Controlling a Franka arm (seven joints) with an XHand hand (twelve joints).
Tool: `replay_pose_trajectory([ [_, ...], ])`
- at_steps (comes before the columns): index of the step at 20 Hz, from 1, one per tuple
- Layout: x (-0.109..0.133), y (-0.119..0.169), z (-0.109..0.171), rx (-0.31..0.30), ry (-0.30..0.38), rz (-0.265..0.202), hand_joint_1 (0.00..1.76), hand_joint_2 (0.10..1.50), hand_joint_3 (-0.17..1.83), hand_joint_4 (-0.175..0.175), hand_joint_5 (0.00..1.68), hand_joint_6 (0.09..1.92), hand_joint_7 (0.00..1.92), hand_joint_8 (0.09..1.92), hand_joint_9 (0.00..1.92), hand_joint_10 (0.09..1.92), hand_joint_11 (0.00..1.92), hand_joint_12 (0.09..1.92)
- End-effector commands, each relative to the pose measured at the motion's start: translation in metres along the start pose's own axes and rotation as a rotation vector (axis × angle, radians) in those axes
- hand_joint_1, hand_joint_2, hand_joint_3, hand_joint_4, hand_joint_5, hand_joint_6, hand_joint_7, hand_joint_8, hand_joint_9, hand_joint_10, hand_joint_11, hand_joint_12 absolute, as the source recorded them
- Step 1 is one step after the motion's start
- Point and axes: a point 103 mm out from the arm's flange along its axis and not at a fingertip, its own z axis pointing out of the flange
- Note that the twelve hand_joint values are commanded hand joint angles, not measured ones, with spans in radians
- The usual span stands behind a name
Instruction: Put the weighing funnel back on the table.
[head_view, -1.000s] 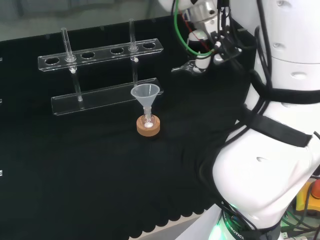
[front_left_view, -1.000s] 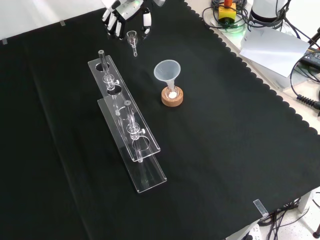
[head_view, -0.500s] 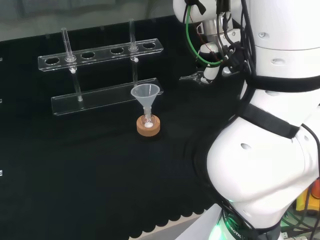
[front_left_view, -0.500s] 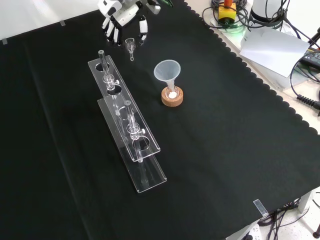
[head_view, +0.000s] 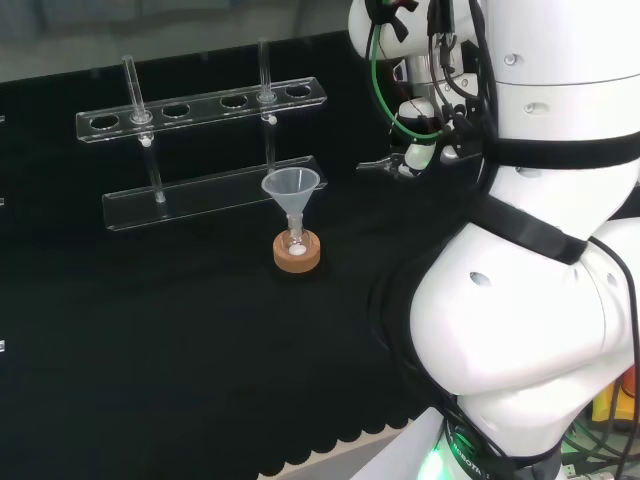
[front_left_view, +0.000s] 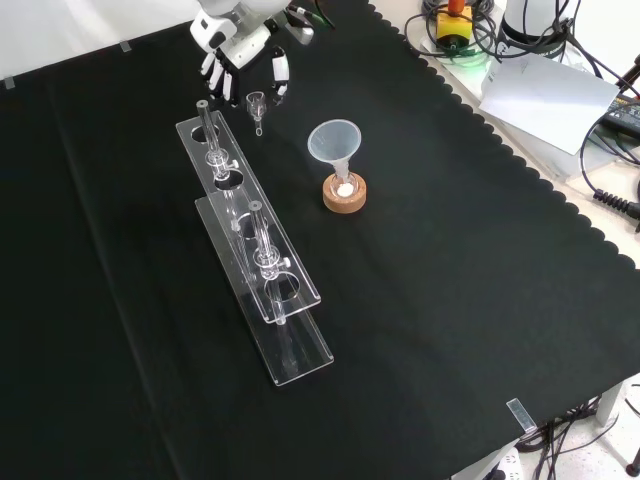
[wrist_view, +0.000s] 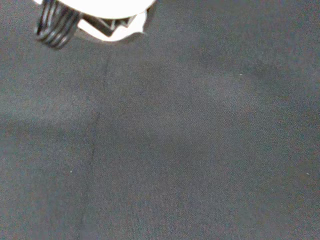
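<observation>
Hand (front_left_view: 243, 62) has fingers (front_left_view: 214, 76) and thumb curled in on the weighing funnel (front_left_view: 257, 102), pinching it near the cup as far as I can tell. The stem points sideways, about level with the table (front_left_view: 450, 300).

Front view: weighing funnel sits just past the far end of the rack (front_left_view: 262, 262), a bit to its right, near it but apart. Head view: weighing funnel (head_view: 378, 166) sticks out of the hand (head_view: 422, 155), right of the rack (head_view: 205, 106) end. The stem tip doesn't touch the cloth; it hangs well above.

Judgement: the step in hand is the set-down, nothing released.

To do it well:
- Go straight down onto bare cloth right of the rack end.
- Stay off the nearest rack tube (front_left_view: 204, 120).
- Stay off the big funnel (front_left_view: 334, 142) on its cork ring, which stands right of the rack's middle.
- Lay the piece on its side before the fingers spread; it's round clear ware and will likely roll.
- Open slowly, then lift straight up so no finger drags it.
</observation>
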Motion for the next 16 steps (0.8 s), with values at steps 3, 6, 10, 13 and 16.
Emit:
replay_pose_trajectory([
  [3, -0.003, 0.016, 0.009, 0.015, 0.023, -0.005, 1.09, 0.68, 0.73, 0.175, 1.13, 0.95, 0.45, 0.64, 0.75, 0.55, 0.35, 1.31],
  [6, -0.003, 0.023, 0.015, 0.007, 0.023, -0.001, 1.09, 0.68, 0.73, 0.175, 1.13, 0.95, 0.45, 0.64, 0.75, 0.55, 0.35, 1.31],
  [10, -0.006, 0.031, 0.024, 0.013, 0.025, 0.003, 1.09, 0.68, 0.73, 0.175, 1.13, 0.95, 0.45, 0.64, 0.75, 0.55, 0.35, 1.31],
  [13, -0.006, 0.034, 0.027, 0.016, 0.025, 0.007, 1.09, 0.68, 0.73, 0.175, 1.13, 0.95, 0.45, 0.64, 0.75, 0.55, 0.36, 1.31],
  [16, -0.007, 0.036, 0.028, 0.017, 0.030, 0.010, 1.09, 0.68, 0.73, 0.175, 1.13, 0.95, 0.45, 0.64, 0.75, 0.55, 0.36, 1.31],
])
